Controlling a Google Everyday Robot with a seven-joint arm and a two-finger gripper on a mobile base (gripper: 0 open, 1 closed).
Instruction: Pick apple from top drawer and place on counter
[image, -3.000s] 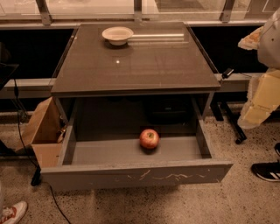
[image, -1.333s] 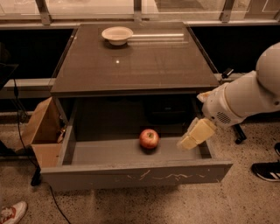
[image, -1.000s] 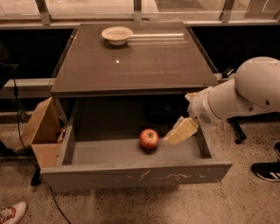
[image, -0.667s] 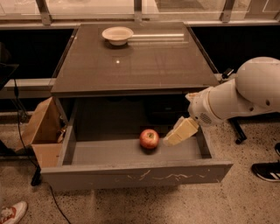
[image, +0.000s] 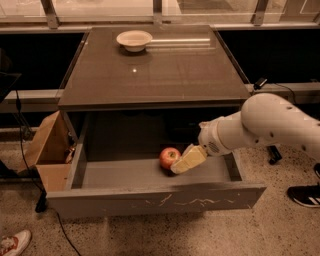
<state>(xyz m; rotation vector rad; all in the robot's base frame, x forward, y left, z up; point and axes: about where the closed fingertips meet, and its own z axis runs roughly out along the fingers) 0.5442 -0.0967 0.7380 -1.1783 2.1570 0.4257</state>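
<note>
— Which step is running here?
— The reach for the pick, I'd judge. The gripper (image: 186, 160) is hanging low inside the top drawer (image: 155, 198), coming at the right side of the apple (image: 168, 156). Whether it is touching the fruit or sitting just beside it is hard to make out from this angle.
— Is it clamping anything?
— No, it is released.
— What is the drawer holding?
— Only that 1 apple, lying on the drawer floor, a little right of the middle. The drawer is standing pulled open.
— And next?
— The move is calling for closing squarely round the apple, then lifting clear of the front panel and up to the counter (image: 155, 75). There, 1 cream bowl (image: 134, 39) is sitting at the far edge, showing nothing inside.
</note>
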